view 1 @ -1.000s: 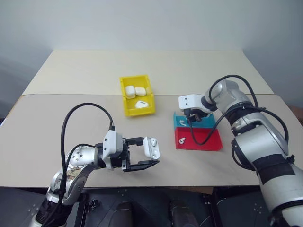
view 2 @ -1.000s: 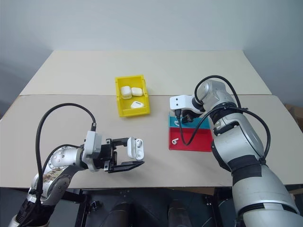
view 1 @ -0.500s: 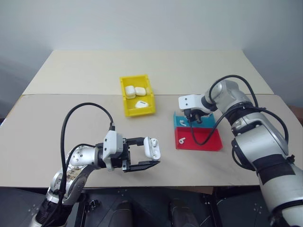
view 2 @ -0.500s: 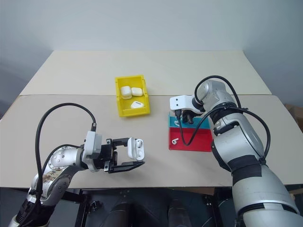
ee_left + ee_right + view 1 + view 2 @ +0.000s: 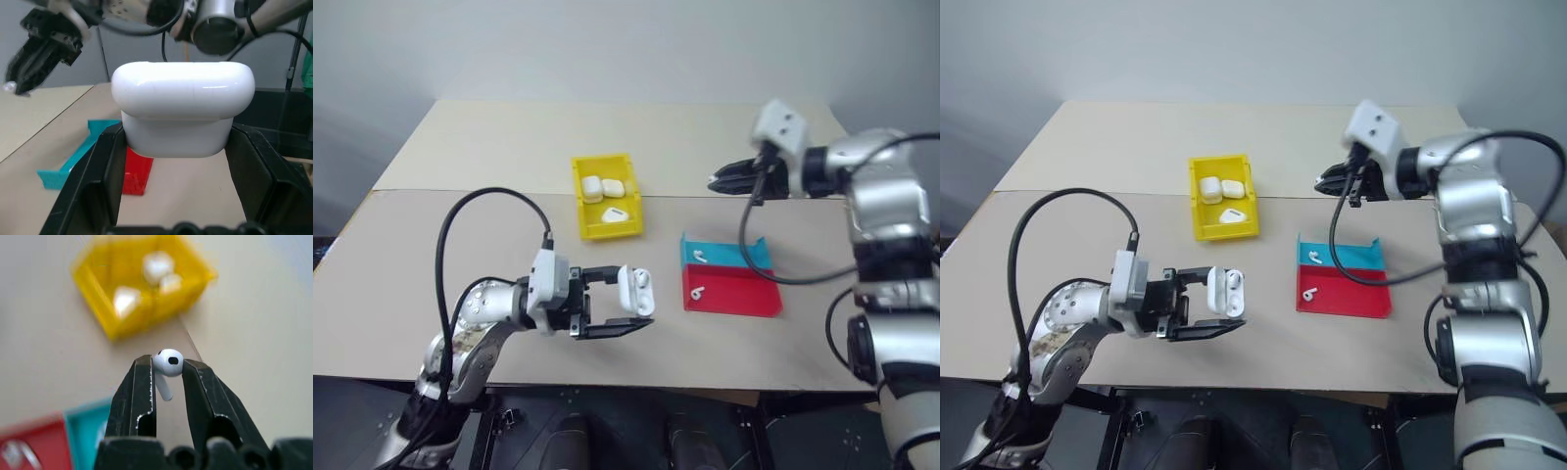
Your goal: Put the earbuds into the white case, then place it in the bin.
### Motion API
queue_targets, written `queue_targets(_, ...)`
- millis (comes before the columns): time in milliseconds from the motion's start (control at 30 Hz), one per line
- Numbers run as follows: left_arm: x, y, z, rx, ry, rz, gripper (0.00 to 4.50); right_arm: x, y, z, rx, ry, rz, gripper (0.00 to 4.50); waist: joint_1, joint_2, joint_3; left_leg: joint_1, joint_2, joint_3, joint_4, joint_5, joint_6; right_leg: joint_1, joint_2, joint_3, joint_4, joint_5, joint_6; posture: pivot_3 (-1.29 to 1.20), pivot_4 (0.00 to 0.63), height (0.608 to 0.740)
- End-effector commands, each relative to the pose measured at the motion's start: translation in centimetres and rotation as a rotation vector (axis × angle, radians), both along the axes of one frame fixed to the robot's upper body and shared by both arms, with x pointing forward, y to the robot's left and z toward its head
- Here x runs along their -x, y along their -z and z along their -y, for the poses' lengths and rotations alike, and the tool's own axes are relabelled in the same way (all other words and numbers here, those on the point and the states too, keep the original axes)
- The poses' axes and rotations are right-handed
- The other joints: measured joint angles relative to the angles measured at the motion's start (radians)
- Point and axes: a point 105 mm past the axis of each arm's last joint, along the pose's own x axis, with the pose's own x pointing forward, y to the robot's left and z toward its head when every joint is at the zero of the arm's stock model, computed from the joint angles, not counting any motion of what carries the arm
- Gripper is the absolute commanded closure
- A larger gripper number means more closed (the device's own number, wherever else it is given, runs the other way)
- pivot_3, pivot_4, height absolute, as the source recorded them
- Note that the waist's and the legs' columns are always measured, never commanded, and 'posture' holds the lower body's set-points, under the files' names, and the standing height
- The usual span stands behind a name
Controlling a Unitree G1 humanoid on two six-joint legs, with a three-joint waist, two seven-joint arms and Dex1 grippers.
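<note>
- Right end effector [image 5: 168,369]: pinched on one earbud [image 5: 167,363], raised above the surface [image 5: 460,225].
- Left end effector [image 5: 625,305]: clamps the white case [image 5: 635,291], lid open.
- Your next move: carry the earbud to the case.
- The bin [image 5: 588,218] waits beyond.

White case [image 5: 636,291]: glossy, lid flipped open, pinched upright between the left gripper's [image 5: 628,304] fingers, above the table edge, well apart from the bin [image 5: 605,196]. One earbud [image 5: 167,364] clamped by its head in the right gripper [image 5: 168,377], raised beyond the bin's right side. Bin: yellow, upright, holds three white cases, probably all closed.
</note>
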Motion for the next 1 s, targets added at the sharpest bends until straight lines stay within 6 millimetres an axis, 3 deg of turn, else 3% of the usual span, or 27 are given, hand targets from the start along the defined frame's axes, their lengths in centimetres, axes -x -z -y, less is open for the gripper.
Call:
queue_targets(33, -0.2, -0.8, 0.9, 0.012, 0.056, 0.001, 1.76, 5.9, -4.1, -0.2, -0.33, -0.094, 0.149, 3.89, -0.001, 0.0, 0.0, 0.0, 0.0, 0.0, 0.0, 0.0, 0.0, 0.001, 0.0, 0.0, 0.0, 0.0, 0.0, 0.0, 0.15, 0.74)
queue_targets(100, -0.3, -1.2, 1.1, 0.021, 0.086, -0.001, 1.76, 8.9, -4.9, -0.3, -0.528, -0.171, 0.227, 3.89, -0.004, 0.0, 0.0, 0.001, 0.0, -0.001, 0.0, 0.0, 0.0, 0.001, 0.0, 0.0, 0.0, 0.0, 0.0, 0.0, 0.15, 0.74)
queue_targets(167, -0.2, -1.6, 1.3, 0.036, 0.113, 0.003, 1.76, 11.9, -4.4, -1.1, -0.679, -0.269, 0.277, 3.89, -0.007, -0.001, 0.0, 0.002, 0.0, 0.0, -0.001, 0.0, 0.0, 0.001, 0.001, 0.0, 0.0, 0.0, 0.0, 0.0, 0.15, 0.74)
queue_targets(333, -0.4, -2.7, 1.6, 0.062, 0.144, -0.009, 1.76, 15.9, -2.7, -3.1, -0.749, -0.388, 0.282, 3.89, -0.009, 0.0, 0.0, 0.001, 0.0, -0.001, -0.001, 0.0, 0.0, 0.001, 0.0, 0.0, 0.0, 0.0, 0.0, 0.0, 0.15, 0.74)
queue_targets(633, -0.8, -2.3, 1.6, 0.022, 0.132, 0.004, 1.76, 16.6, 0.0, -5.5, -0.623, -0.495, 0.086, 3.89, -0.013, -0.001, 0.0, 0.003, 0.0, -0.001, -0.001, 0.0, 0.0, 0.003, 0.001, 0.001, -0.001, 0.0, 0.001, 0.0, 0.15, 0.74)
queue_targets(1000, -0.5, -2.0, 1.6, 0.025, 0.127, 0.015, 1.76, 16.2, 2.2, -6.4, -0.504, -0.49, -0.026, 3.89, -0.007, -0.001, 0.0, 0.002, 0.0, -0.001, -0.001, 0.0, 0.0, 0.002, 0.001, 0.0, -0.001, 0.0, 0.001, 0.0, 0.15, 0.74)
